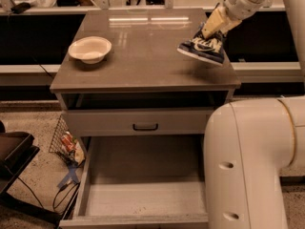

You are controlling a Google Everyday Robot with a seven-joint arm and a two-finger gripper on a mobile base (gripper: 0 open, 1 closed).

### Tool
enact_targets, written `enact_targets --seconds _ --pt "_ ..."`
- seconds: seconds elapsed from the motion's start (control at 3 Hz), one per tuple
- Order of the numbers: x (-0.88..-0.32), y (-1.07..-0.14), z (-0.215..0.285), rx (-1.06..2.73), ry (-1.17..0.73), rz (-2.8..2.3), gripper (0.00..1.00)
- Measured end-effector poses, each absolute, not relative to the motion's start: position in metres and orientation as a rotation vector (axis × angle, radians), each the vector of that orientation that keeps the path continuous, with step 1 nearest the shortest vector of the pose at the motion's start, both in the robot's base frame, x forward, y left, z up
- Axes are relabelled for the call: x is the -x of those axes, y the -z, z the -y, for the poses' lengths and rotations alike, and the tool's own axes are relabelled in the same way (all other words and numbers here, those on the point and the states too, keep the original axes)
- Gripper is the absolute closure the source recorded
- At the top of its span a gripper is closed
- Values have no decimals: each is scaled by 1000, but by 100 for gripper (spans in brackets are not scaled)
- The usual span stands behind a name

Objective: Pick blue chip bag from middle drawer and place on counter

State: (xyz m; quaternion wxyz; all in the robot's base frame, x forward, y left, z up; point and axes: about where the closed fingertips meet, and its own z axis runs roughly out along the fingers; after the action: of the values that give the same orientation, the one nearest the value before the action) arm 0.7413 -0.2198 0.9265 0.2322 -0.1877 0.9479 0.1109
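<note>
The blue chip bag (203, 48), dark blue with white lettering, hangs tilted over the right side of the counter (143, 56), near its right edge. My gripper (211, 30) comes in from the upper right and is shut on the bag's top edge. I cannot tell whether the bag's lower edge touches the slab. The middle drawer (143, 185) stands pulled out below, with a pale floor and nothing in it. Part of its right side is hidden behind my arm.
A cream bowl (89, 49) sits on the counter's left side. A shallower drawer front with a black handle (145, 126) is above the open drawer. A wire basket with red-and-yellow wrappers (66, 144) stands on the floor at left. My white arm body (252, 161) fills the lower right.
</note>
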Motion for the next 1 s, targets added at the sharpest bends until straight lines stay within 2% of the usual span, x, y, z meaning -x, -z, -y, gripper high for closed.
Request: enact_targets --seconds 1.0 --pt "-849 -950 170 284 -403 -2281 100"
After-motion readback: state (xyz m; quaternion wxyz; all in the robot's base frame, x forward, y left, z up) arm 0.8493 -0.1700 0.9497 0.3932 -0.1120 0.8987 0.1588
